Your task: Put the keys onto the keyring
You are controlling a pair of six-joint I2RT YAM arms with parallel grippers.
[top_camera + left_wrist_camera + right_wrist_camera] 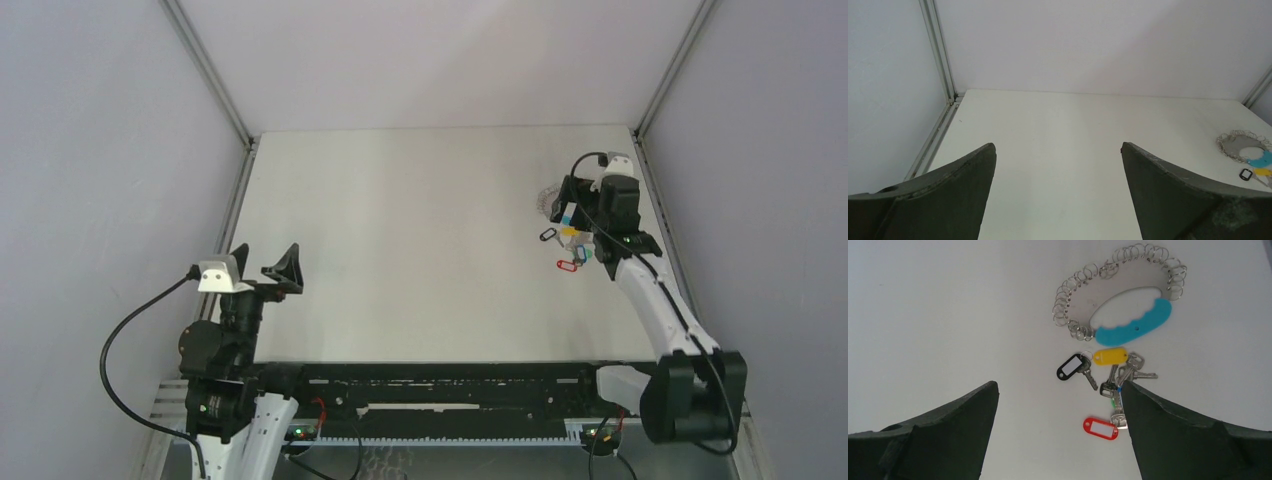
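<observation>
Currently: Both Grippers Empty, Keys Loose Beside the Keyring

Overhead view: the right gripper (572, 222) is extended to the far right corner of the table (420, 250), directly above the work items. Its wrist body covers much of them. Only part of the keyring (546, 200) shows past the wrist, on its left. The left gripper (266, 258) sits near the left edge, close to its own base and well apart from all task items.

Right wrist view: this supplies the detail the overhead lacks. The keyring lies flat as a closed loop of small silvery rings, with a blue band (1140, 321) along its near-right part. The keys (1120, 375) lie in a loose cluster just beside that band, on the near side. As far as can be told, none is threaded on the loop. A yellow tag (1109, 356) lies nearest the band, a black tag (1069, 367) to its left, and a red tag (1100, 428) nearest the camera. The metal keys spread between them, and the edge of the right-hand finger covers part of the cluster. Both fingers stand wide apart with nothing between them.

Left wrist view: the fingers are spread wide over bare table, gripping nothing. The keyring appears small at the far right of this view, with the black tag just below it. The right edge of the picture cuts off the rest of the cluster.
</observation>
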